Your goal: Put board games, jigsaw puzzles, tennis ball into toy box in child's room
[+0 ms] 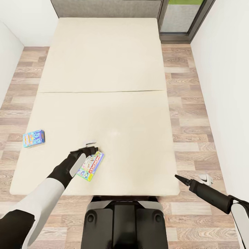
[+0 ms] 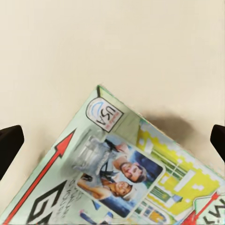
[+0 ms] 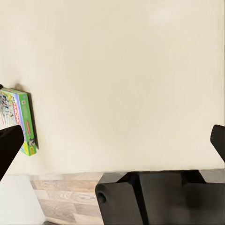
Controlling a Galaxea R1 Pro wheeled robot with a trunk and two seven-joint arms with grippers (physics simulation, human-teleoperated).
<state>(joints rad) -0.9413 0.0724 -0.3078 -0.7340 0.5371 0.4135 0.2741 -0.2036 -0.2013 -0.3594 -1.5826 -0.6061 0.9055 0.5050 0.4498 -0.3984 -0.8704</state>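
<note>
Monopoly box point(image 1: 91, 166) lies flat on the bed point(image 1: 103, 69), low in the head view and left of centre, near the mattress's front edge. The left gripper point(image 1: 90, 146) sits over the box's upper left corner, its black wrist covering part of the lid; from here I cannot tell whether its fingers touch the box. A smaller blue box point(image 1: 33, 138) lies well apart at the left edge of the mattress. The right gripper point(image 1: 180, 178) hangs at lower right, just off the bed's front corner over the plank floor point(image 1: 193, 103), its fingers wide open and holding nothing. The small white part beside it belongs to the right wrist. A window point(image 1: 183, 17) stands at upper right.

In the left wrist view the Monopoly box point(image 2: 122, 173) fills the lower half, one corner pointing up toward frame centre, on the beige mattress. Two black fingertips point(image 2: 9, 143) show at the left and right edges, wide apart, with nothing between them but the box below.

In the right wrist view the Monopoly box point(image 3: 18, 119) lies at the left edge on the bed. Black fingertips point(image 3: 9, 143) show at both side edges. The robot's base point(image 3: 159, 197) is at the bottom, with floor at lower left.
</note>
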